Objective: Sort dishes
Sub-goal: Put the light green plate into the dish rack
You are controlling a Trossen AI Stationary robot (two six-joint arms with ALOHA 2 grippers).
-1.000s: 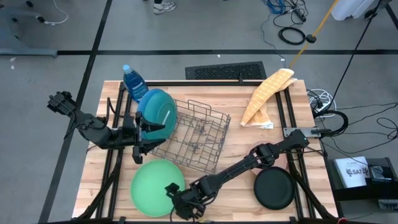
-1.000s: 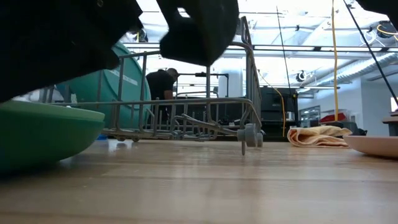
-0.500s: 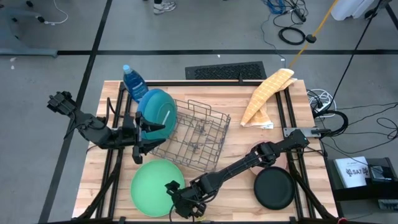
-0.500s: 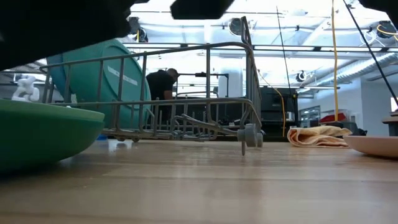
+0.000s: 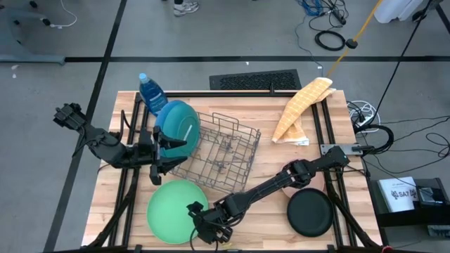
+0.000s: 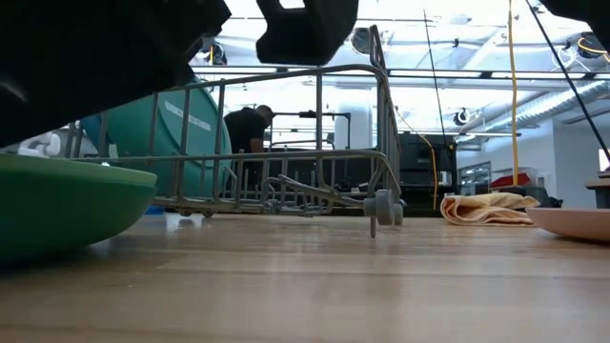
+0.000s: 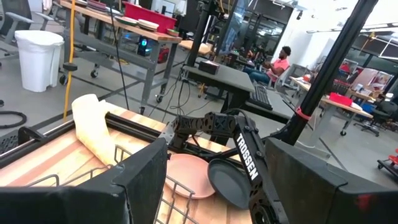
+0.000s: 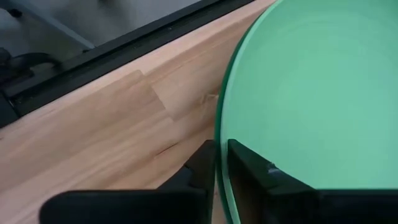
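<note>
Rack (image 5: 223,152) holds dark green plate (image 5: 179,123) upright; left gripper (image 5: 171,145) spread beside it. Right gripper (image 5: 197,223) pinching light green plate (image 5: 169,207) rim.

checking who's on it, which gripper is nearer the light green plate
Right. The right gripper is at the light green plate's rim, fingers closed on its edge. The left gripper waits by the wire rack, apart from the plate.

A robotics lab: workbenches (image 7: 118,28), floor cables (image 5: 330,39), seated person (image 7: 273,62).

Bare desk (image 5: 274,158) lies open between the wire rack (image 5: 221,154) and the cloth (image 5: 299,109). The rack blocks the middle, with the light green plate (image 5: 172,211) just in front of it.
</note>
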